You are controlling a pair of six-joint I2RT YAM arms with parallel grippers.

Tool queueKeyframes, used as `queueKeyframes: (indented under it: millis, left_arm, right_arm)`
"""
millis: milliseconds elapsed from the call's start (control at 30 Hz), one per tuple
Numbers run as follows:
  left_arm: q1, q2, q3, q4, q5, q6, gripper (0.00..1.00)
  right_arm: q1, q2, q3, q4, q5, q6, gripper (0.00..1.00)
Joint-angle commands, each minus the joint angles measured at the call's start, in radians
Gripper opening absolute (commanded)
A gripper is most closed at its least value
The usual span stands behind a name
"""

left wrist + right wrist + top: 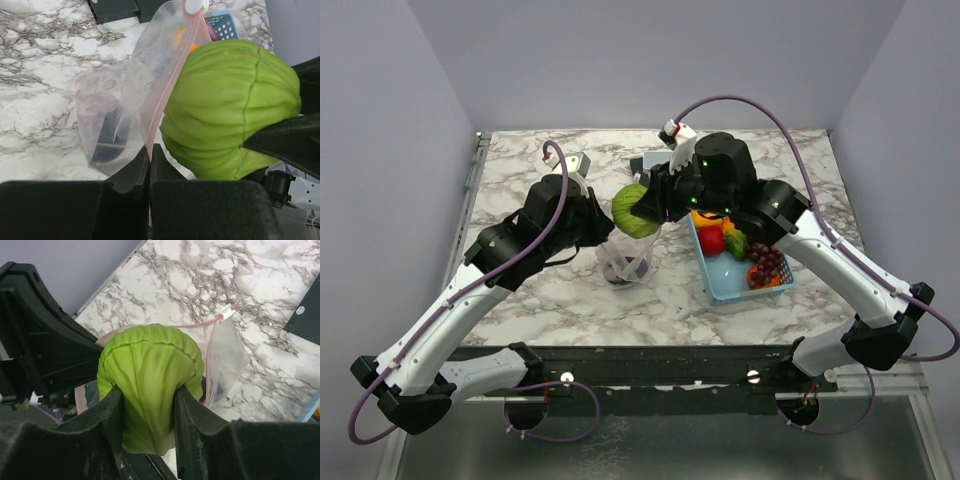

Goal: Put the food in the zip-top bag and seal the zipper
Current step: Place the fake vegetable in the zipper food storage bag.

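My right gripper [147,405] is shut on the round green cabbage [150,375] and holds it in the air at the mouth of the clear zip-top bag [628,262]. The cabbage shows in the top view [635,210] and fills the left wrist view [227,110]. My left gripper [149,152] is shut on the bag's pink zipper strip [162,100] and holds the bag [112,110] up off the table. The white slider [196,5] sits at the strip's far end. The remaining food, red, green and yellow-orange pieces and dark grapes [767,262], lies in the light-blue basket [725,285].
The marble table [540,310] runs under both arms. The basket stands right of the bag. A black block [112,9] lies on the table beyond the bag. Grey walls close in the back and sides.
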Motion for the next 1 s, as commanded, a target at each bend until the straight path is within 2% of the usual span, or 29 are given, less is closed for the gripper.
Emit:
queueKeyframes:
  millis: [0, 367, 433, 533, 733, 767, 800, 967]
  left_arm:
    - [0.004, -0.003, 0.002, 0.027, 0.05, -0.006, 0.0]
    - [0.004, -0.013, -0.006, 0.068, 0.126, -0.033, 0.0]
    - [0.004, -0.015, -0.008, 0.07, 0.132, -0.035, 0.0]
    - [0.004, -0.019, -0.014, 0.07, 0.131, -0.037, 0.0]
    - [0.004, -0.027, -0.021, 0.07, 0.126, -0.037, 0.0]
    - [0.004, -0.027, -0.021, 0.07, 0.126, -0.037, 0.0]
    - [0.005, -0.027, -0.021, 0.07, 0.125, -0.037, 0.0]
    - [0.004, -0.026, -0.026, 0.07, 0.12, -0.034, 0.0]
  right_arm:
    - [0.015, 0.037, 0.0, -0.021, 0.083, -0.016, 0.01]
    - [0.071, 0.169, 0.088, -0.151, 0.296, -0.011, 0.02]
    - [0.071, 0.188, 0.106, -0.166, 0.31, -0.002, 0.13]
    - [0.071, 0.209, 0.126, -0.178, 0.316, 0.013, 0.48]
    - [0.072, 0.214, 0.126, -0.164, 0.327, 0.028, 0.94]
    - [0.072, 0.214, 0.127, -0.163, 0.327, 0.028, 0.99]
    - [0.072, 0.213, 0.127, -0.162, 0.327, 0.03, 1.0]
    - [0.072, 0.184, 0.127, -0.142, 0.302, 0.041, 1.0]
